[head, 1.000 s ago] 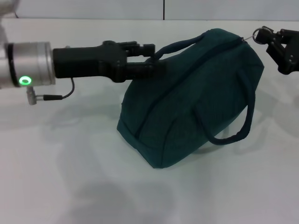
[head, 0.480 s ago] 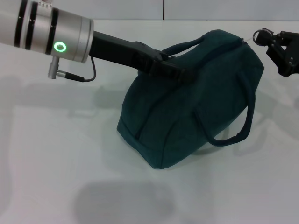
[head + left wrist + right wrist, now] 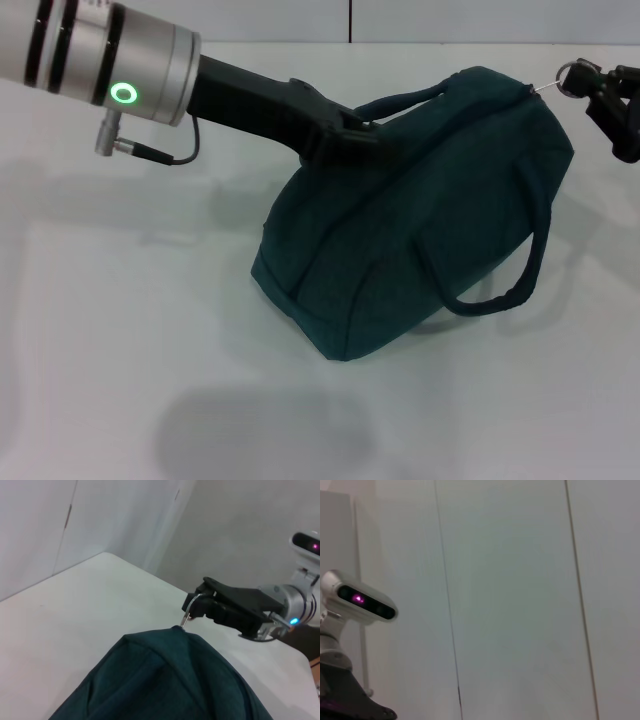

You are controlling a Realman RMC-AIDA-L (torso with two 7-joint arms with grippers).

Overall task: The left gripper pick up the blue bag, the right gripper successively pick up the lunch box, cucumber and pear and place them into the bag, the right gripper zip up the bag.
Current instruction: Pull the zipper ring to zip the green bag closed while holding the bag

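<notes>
The blue bag lies on the white table, bulging, its top closed. My left gripper comes in from the upper left and is closing on the bag's far cord handle. My right gripper is at the bag's far right end, shut on the ring zip pull. The left wrist view shows the bag's end, the ring and my right gripper pinching it. The near handle hangs loose. The lunch box, cucumber and pear are out of view.
The white table spreads around the bag, with a pale wall behind it. My left arm's wrist camera shows in the right wrist view, which shows neither the bag nor the table.
My left arm has swung up, so its silver wrist now sits high at the upper left. My right gripper has moved a little to the right with the ring, and the bag's right end followed.
</notes>
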